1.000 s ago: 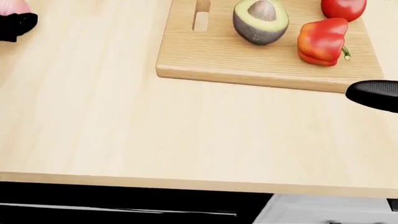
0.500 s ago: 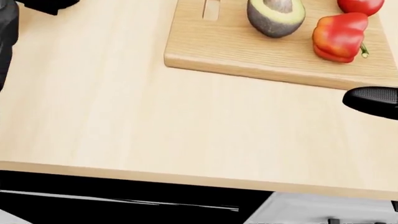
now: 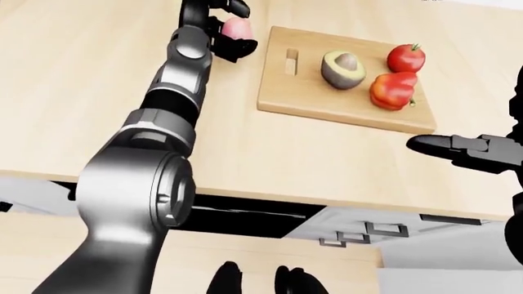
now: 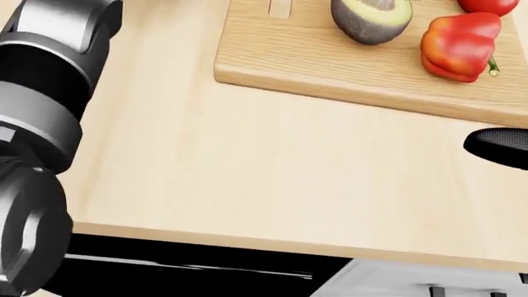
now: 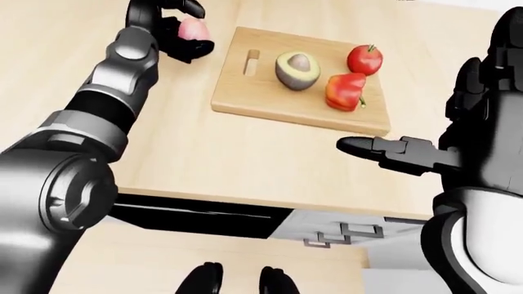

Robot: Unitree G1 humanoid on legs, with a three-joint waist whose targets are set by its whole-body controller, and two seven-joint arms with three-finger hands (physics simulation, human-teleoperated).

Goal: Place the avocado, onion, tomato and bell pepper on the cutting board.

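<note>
A wooden cutting board (image 3: 327, 101) lies on the counter with a halved avocado (image 3: 343, 69), a tomato (image 3: 406, 58) and a red bell pepper (image 3: 390, 90) on it. My left hand (image 3: 230, 30) is stretched out left of the board, its fingers shut on the pink onion (image 3: 237, 27), held just above the counter. My right hand (image 5: 384, 150) hovers low at the right, below the board's near right corner, with its fingers stretched out flat and holding nothing. In the head view only a dark fingertip (image 4: 499, 146) of it shows.
The pale wood counter (image 3: 98, 92) spreads wide to the left of the board. Its near edge (image 4: 247, 241) runs across the bottom, with a dark gap and white drawer fronts with handles (image 3: 360, 233) below. My feet (image 3: 262, 282) show at the bottom.
In the head view my left forearm has swung in along the left edge, filling it. The picture has shifted slightly, so the board sits a little higher. The right fingertip dropped slightly.
</note>
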